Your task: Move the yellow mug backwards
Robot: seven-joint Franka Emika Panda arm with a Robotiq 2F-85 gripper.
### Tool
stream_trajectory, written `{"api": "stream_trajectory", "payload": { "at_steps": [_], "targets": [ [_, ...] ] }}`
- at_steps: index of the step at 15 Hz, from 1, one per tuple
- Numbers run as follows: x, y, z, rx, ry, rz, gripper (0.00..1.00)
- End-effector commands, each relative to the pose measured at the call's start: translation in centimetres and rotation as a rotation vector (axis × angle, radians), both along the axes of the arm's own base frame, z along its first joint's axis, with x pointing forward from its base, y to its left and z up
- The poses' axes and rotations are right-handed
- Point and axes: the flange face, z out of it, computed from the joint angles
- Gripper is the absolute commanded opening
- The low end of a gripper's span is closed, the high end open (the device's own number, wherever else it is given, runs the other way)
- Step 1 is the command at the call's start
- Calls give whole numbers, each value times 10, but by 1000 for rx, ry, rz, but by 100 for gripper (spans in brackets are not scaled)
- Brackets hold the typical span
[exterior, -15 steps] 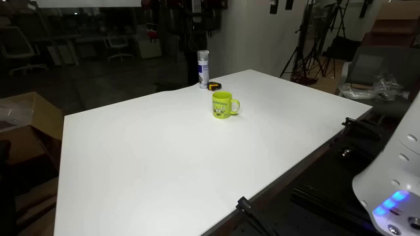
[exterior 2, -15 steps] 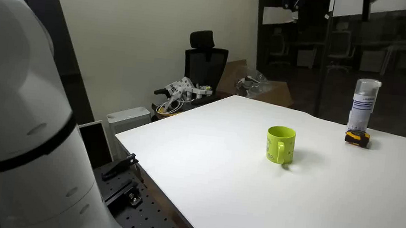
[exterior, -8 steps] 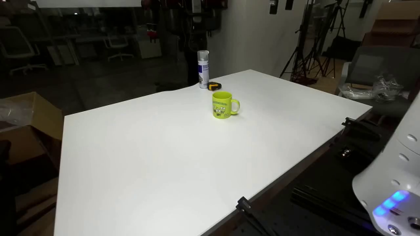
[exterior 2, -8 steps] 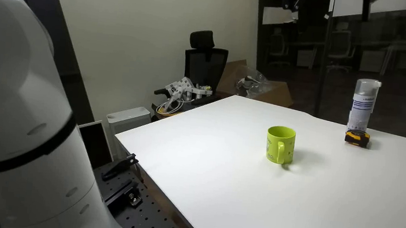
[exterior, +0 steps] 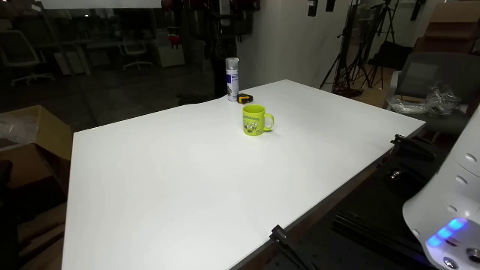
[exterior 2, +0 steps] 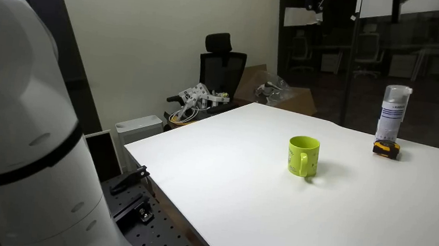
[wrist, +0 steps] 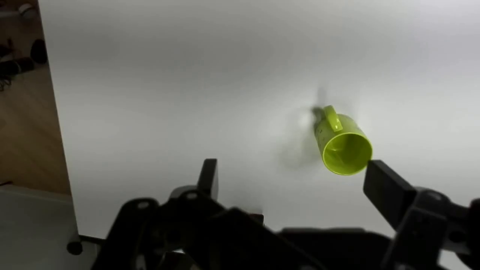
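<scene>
In the wrist view the Robotiq gripper (wrist: pixel 290 174) is holding its fingers (wrist: pixel 388 193) spread wide, while the yellow-green cartoon-printed mug (exterior: pixel 253 120) is standing upright on the white table (exterior: pixel 161 183), apart from the aerosol can (exterior: pixel 232 80) and tape measure (exterior: pixel 245 98), which are sitting side by side near the table's edge.

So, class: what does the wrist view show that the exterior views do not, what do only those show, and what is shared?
Only the wrist view: the bottom inside the mug.
Only both exterior views: the white arm, the open box and, recognisably, the bottle and tape measure. In the wrist view, a dark bit beside the gripper is too hidden to name.
Shared: the mug with its handle, on the white table, and the gripper's fingertips, wide apart.
</scene>
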Motion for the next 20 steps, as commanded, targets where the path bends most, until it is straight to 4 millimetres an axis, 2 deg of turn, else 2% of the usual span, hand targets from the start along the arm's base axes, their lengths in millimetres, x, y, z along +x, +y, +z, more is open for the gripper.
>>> {"api": "stream_trajectory", "payload": {
  "at_steps": [1, 4, 8, 10, 14, 17, 18, 20],
  "targets": [
    [20, -4, 1, 22, -102, -61, 100],
    [55, -4, -15, 73, -140, -83, 100],
    [101, 14, -68, 216, 32, -63, 100],
    [120, 20, -97, 226, 135, -83, 100],
    [155, 22, -144, 92, 199, -141, 100],
    [179, 28, -167, -48, 210, -120, 100],
    [157, 23, -163, 16, 218, -104, 100],
    [170, 27, -175, -22, 220, -95, 100]
  ]
}}
